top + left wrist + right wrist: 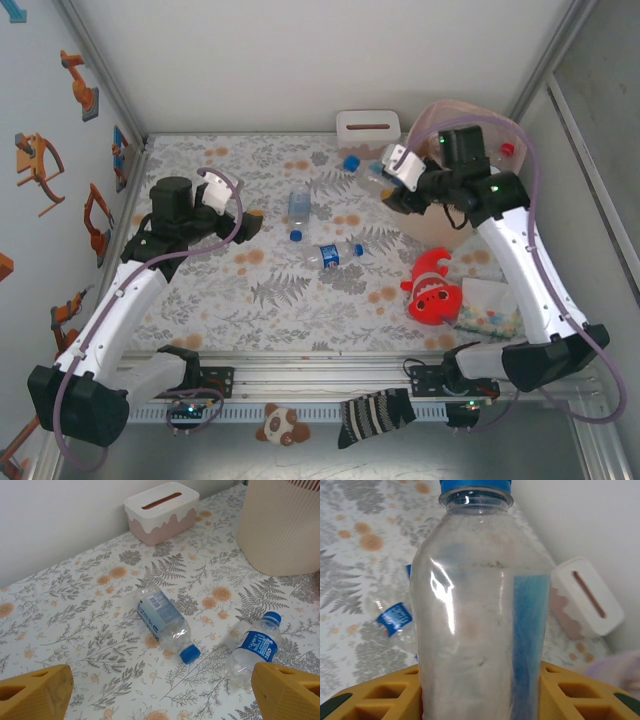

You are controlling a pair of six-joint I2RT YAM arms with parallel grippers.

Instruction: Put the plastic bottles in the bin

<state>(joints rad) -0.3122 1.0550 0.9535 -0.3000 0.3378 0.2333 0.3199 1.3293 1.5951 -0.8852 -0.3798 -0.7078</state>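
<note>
RIGHT: right gripper [393, 192] clamped on clear blue-capped plastic bottle [480, 605], raised, long axis straight out from jaws, cap pointing away | BIN: tall pink-beige plastic bin [280, 530] just beside right gripper, opposite cap end, nearer right arm | LEFT: left gripper [160, 695] spread wide, empty, facing 2 loose blue-capped bottles [162, 616] lying on floral table [75, 610]

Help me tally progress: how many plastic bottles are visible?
3: the farther bottle and nearer bottle lie mid-table; the held bottle is in the right claw. The bin may hide more.
</note>
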